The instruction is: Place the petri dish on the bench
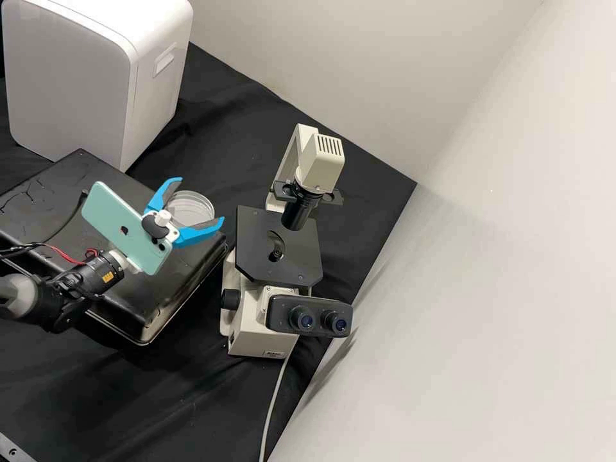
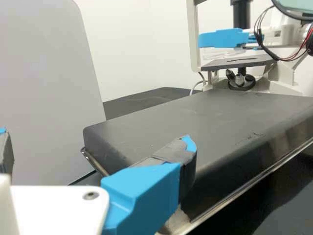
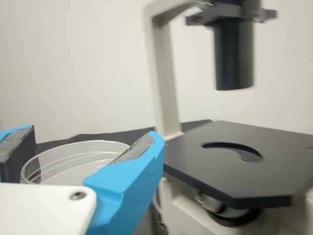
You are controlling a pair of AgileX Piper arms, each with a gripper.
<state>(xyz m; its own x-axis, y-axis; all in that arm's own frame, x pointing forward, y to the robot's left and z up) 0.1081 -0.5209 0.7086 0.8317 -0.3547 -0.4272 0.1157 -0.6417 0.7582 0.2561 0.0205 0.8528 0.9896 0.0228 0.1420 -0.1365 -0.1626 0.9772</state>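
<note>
A clear round petri dish [image 1: 190,204] hangs just above the far right corner of a flat black case [image 1: 45,205], close to the microscope stage [image 1: 279,247]. My right gripper [image 1: 196,204] is shut on it, one blue finger on each side of the rim. In the right wrist view the petri dish [image 3: 68,159] sits between those fingers, with the stage [image 3: 244,161] beyond. My left gripper [image 2: 95,147] is open, low beside one end of the case [image 2: 205,122]. Far off in that view, one of the right gripper's blue fingers [image 2: 222,38] shows by the microscope.
A beige microscope [image 1: 256,321] with dark eyepieces [image 1: 311,317] stands right of the case. A large white appliance [image 1: 90,70] fills the back left corner. Pale walls close off the bench at the back and right. Black bench surface [image 1: 160,398] lies open at the front.
</note>
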